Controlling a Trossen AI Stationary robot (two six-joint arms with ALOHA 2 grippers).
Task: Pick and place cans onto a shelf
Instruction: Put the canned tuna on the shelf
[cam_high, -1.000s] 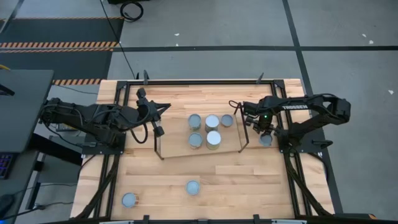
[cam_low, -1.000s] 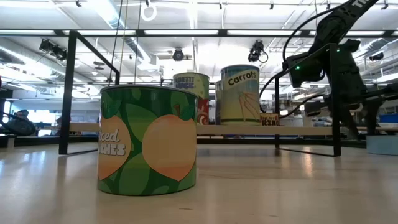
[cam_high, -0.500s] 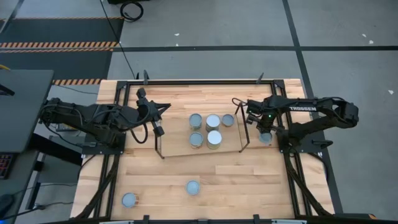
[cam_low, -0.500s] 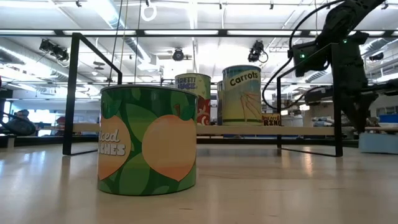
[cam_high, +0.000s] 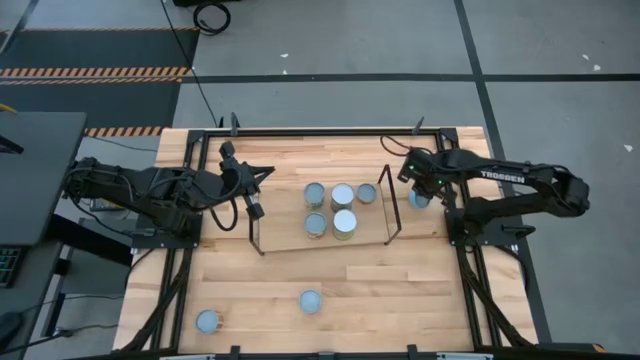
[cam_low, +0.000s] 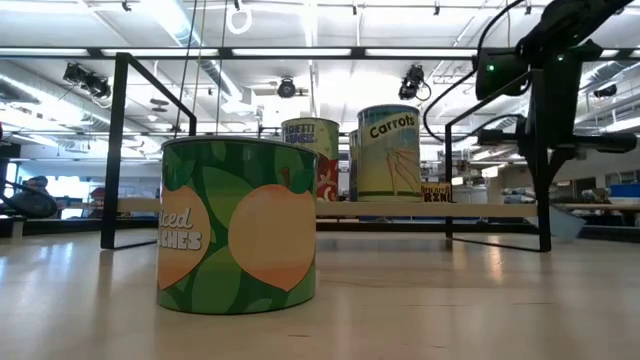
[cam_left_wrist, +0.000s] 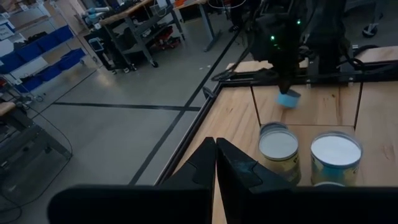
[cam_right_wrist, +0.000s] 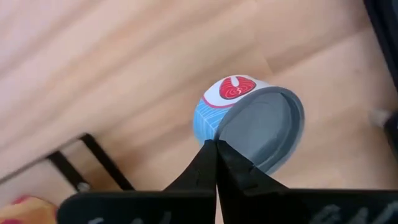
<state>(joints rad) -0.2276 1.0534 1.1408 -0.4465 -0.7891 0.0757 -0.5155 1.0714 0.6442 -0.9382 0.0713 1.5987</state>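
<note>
My right gripper (cam_high: 413, 190) is shut on a low blue tin with a red fish label and a silver lid (cam_right_wrist: 255, 124), beside the right end of the shelf (cam_high: 285, 240). The tin also shows in the left wrist view (cam_left_wrist: 288, 98). Five cans stand on the shelf's light wood top, among them one with a white lid (cam_high: 343, 222) and a carrots can (cam_low: 388, 152). Two cans stand on the table near its front edge: one (cam_high: 310, 301), with a peaches label (cam_low: 238, 225), and one at the front left (cam_high: 208, 321). My left gripper (cam_high: 252, 208) is shut and empty by the shelf's left end. My right gripper pinches the tin's rim (cam_right_wrist: 219, 135) between its two fingertips, at the edge where lid and side wall meet. The fingers come from above, pointing down. The tin hangs tilted below them (cam_left_wrist: 288, 98), its lid turned sideways, seemingly clear of the table.
The shelf's thin black wire end frame (cam_high: 392, 205) stands just left of the held tin. The table's black rail (cam_high: 445, 150) and the right arm's base (cam_high: 480, 225) are close by. Bare wood lies between the shelf and the two front cans.
My right gripper has gone toward the table's far edge and a little toward the shelf, carrying the blue tin. The tin has gone from standing near the arm's base to hanging tilted beside the shelf's right end.
</note>
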